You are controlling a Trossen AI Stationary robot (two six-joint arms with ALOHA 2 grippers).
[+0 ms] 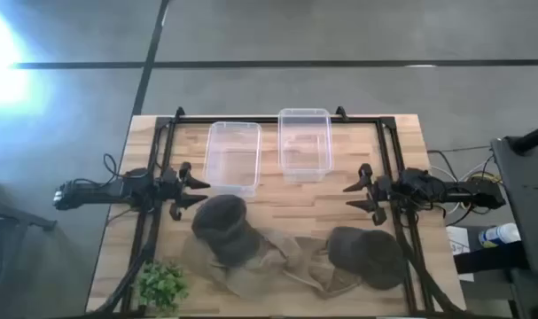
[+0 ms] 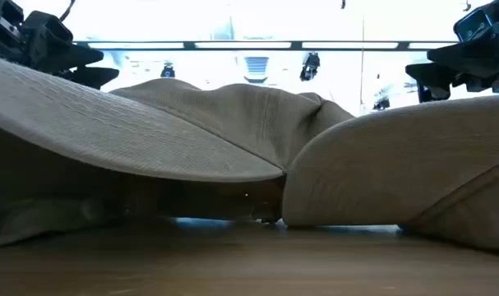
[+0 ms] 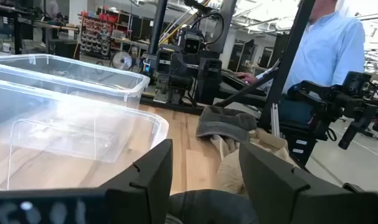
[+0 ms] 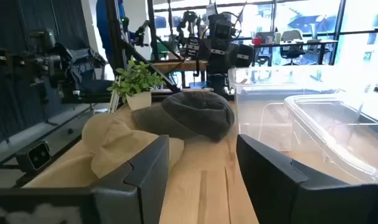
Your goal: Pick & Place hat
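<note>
Several hats lie in a heap along the table's near edge. A dark grey hat (image 1: 224,229) sits at the left, another dark grey hat (image 1: 368,255) at the right, and tan hats (image 1: 282,264) lie crumpled between them. The tan hats (image 2: 233,123) fill the low view. My left gripper (image 1: 194,190) hovers open just beyond the left grey hat (image 3: 213,208), touching nothing. My right gripper (image 1: 361,196) hovers open above the table, beyond the right grey hat. In the right wrist view my right gripper (image 4: 204,169) looks toward the left grey hat (image 4: 198,115) and a tan hat (image 4: 114,143).
Two clear plastic containers (image 1: 233,158) (image 1: 304,143) stand at the far side between the arms. A small green plant (image 1: 162,283) stands at the near left corner. A black frame (image 1: 277,118) rims the table. A person in a blue shirt (image 3: 329,43) is to the right of the table.
</note>
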